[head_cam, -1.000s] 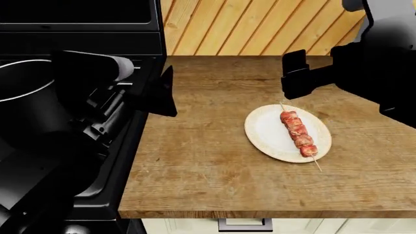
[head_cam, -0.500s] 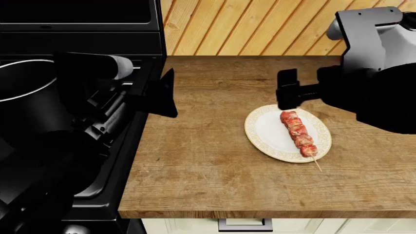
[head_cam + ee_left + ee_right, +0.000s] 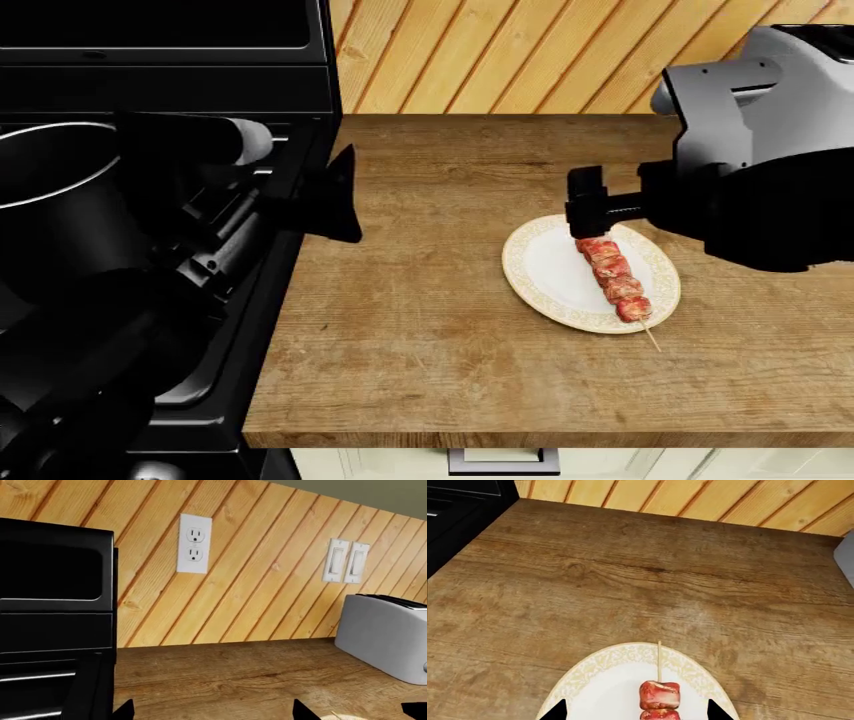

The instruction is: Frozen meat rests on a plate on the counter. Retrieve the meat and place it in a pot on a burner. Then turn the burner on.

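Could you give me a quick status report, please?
Right claw open above the meat, nothing held. Left claw idle at the counter edge. Meat on plate, path clear.

Two robot arms, one at each side of the head view, both claws parted and holding nothing.

The left arm is a dark mass low on the left side, reaching forward; its left claw (image 3: 336,195) sits at the table's left edge, and in the left wrist view two dark fingertips (image 3: 303,713) show with a wide gap between them. The right arm, a grey-and-black housing, comes in from the table's right edge, its wrist turned downward. The right claw (image 3: 587,205) hangs near the middle of the table, and in the right wrist view its two black fingertips (image 3: 555,711) stand apart, gripping nothing.
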Available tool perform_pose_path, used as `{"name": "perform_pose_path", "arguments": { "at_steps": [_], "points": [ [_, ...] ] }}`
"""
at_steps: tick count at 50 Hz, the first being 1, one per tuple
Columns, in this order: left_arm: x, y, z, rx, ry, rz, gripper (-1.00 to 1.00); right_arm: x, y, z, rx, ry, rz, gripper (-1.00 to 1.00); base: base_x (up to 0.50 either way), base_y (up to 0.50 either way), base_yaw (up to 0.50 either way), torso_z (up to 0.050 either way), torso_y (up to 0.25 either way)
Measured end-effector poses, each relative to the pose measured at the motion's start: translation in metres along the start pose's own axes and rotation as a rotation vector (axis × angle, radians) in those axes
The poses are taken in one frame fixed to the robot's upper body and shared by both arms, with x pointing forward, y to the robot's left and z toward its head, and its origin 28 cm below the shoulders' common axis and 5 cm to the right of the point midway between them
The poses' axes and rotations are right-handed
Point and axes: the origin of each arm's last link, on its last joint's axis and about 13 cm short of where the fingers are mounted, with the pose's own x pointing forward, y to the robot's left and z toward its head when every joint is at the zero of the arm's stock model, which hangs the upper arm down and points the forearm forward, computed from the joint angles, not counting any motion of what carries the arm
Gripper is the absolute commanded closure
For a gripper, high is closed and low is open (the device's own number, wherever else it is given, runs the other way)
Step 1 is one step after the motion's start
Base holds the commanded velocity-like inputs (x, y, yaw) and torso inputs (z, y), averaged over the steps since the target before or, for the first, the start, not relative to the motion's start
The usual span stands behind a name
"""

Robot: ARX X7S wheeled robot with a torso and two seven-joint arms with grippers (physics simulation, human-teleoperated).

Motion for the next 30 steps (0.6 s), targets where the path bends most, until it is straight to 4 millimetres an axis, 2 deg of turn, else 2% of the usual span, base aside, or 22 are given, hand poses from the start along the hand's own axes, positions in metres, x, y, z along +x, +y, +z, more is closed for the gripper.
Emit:
{"name": "perform_pose_path", "arguments": {
  "at_steps": [30],
  "points": [
    [0.001, 0.002, 0.0, -0.004, 0.0, 0.006, -1.0, 0.039, -0.014, -0.018, 0.025, 0.076, -0.025, -1.0, 0.0, 0.0, 0.0, 0.0, 0.0]
  ]
}}
